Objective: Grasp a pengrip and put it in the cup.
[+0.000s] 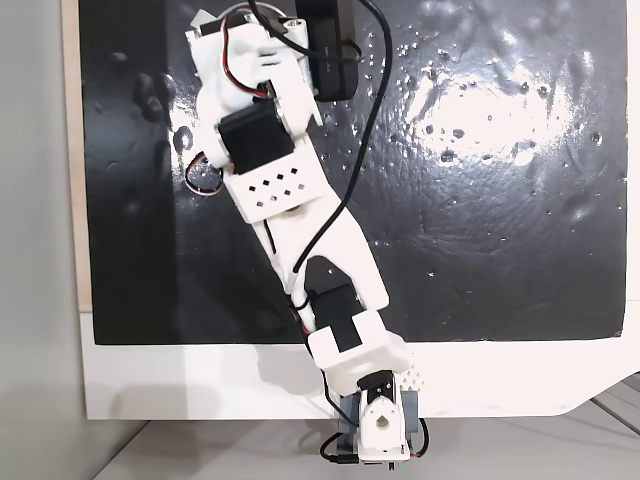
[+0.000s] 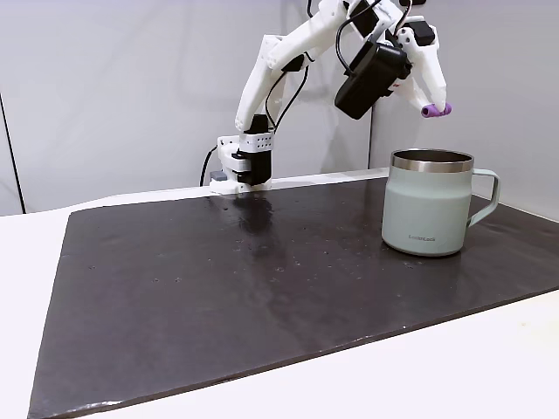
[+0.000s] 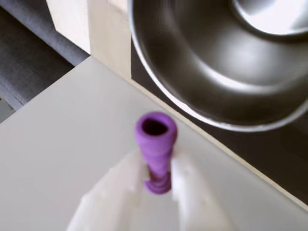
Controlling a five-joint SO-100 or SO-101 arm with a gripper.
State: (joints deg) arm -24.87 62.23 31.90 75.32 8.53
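Note:
The purple pengrip [image 2: 436, 110] hangs high in the air with my gripper [image 2: 432, 103] shut on it. It is held above the mouth of the cup [image 2: 428, 205], a pale grey-green steel mug with its handle to the right, standing on the black mat. In the wrist view the ribbed pengrip [image 3: 155, 144] sticks out between my two white fingers [image 3: 185, 183], open end toward the camera. The cup's shiny inside [image 3: 216, 62] lies up and to the right of it. From above, my arm [image 1: 300, 220] stretches across the mat to the table's lower edge.
A black mat [image 2: 262, 288] covers most of the white table [image 2: 489, 367]. The arm's base [image 2: 240, 170] stands at the mat's far edge by the wall. A black cable [image 1: 365, 120] loops along the arm. A pale wooden edge [image 3: 101, 29] borders the table.

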